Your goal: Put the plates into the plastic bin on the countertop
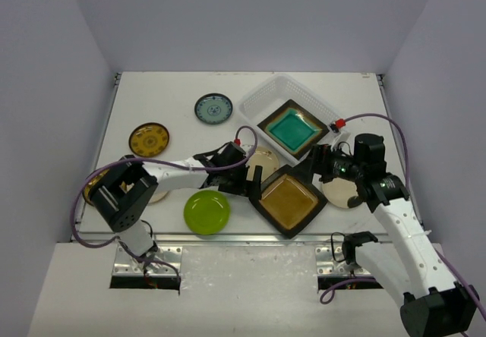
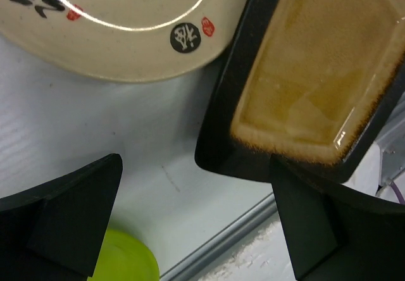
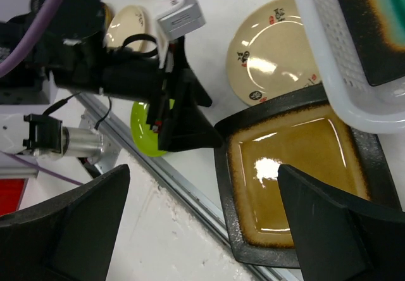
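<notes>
Left tool (image 1: 249, 176) spread at brown square plate (image 1: 288, 199) left edge; right tool (image 1: 314, 162) spread at far-right edge. Likely two-sided lift into plastic bin (image 1: 262, 94).

A pale lavender back wall (image 1: 250, 18), left wall (image 1: 45, 86) and right wall (image 1: 448, 64) are enclosing the white countertop (image 1: 175, 86). Soft, even light is falling across it, and a metal strip (image 1: 243, 240) is running along its near edge.
</notes>
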`<state>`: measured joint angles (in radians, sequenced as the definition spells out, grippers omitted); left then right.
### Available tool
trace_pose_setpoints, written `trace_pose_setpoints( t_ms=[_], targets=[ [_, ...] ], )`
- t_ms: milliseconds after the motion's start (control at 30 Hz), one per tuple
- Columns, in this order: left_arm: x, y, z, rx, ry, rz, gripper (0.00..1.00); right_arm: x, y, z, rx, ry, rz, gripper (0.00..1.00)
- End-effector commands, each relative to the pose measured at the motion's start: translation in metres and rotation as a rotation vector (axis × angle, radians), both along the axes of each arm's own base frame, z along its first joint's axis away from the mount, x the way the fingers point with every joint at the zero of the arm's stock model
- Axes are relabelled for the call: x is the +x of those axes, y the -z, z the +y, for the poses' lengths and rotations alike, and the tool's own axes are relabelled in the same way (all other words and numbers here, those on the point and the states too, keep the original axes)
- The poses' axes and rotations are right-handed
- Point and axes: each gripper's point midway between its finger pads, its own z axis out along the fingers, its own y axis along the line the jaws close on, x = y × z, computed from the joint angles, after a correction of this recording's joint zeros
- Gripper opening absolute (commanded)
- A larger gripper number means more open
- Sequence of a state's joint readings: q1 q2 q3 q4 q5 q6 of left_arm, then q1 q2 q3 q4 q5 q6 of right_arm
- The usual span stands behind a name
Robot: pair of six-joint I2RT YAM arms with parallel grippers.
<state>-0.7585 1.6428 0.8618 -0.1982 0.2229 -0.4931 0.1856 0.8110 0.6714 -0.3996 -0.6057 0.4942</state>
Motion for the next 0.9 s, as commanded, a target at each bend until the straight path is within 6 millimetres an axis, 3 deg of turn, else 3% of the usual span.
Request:
trace_pose_setpoints(
  t_ms=[0,167,267,400,633,733,867],
  targets=[
    [0.025,0.002,-0.016,-0.001,0.030,-0.073,0.99,-0.016,-0.014,0.010,0.050,-0.113,-0.105,0.99],
    [0.024,0.019,-0.022,-0.013,0.042,-0.041,0.85,-0.023,-0.023,0.013,0.078,-0.144,-0.136,0.99],
    [0.022,0.026,-0.022,-0.015,0.034,-0.026,0.62,-0.025,-0.030,0.012,0.077,-0.145,-0.162,0.99],
    [0.019,0.032,-0.015,-0.004,0.025,-0.015,0.39,-0.027,-0.033,0.012,0.076,-0.146,-0.174,0.99],
    [0.005,0.043,-0.011,-0.024,0.046,0.021,0.37,-0.029,-0.034,0.013,0.081,-0.152,-0.180,0.99],
    [0.002,0.043,-0.017,-0.063,0.060,0.021,0.42,-0.029,-0.033,0.013,0.082,-0.154,-0.176,0.99],
    [-0.002,0.043,-0.016,-0.079,0.063,0.023,0.37,-0.029,-0.032,0.013,0.082,-0.150,-0.175,0.99]
  ],
)
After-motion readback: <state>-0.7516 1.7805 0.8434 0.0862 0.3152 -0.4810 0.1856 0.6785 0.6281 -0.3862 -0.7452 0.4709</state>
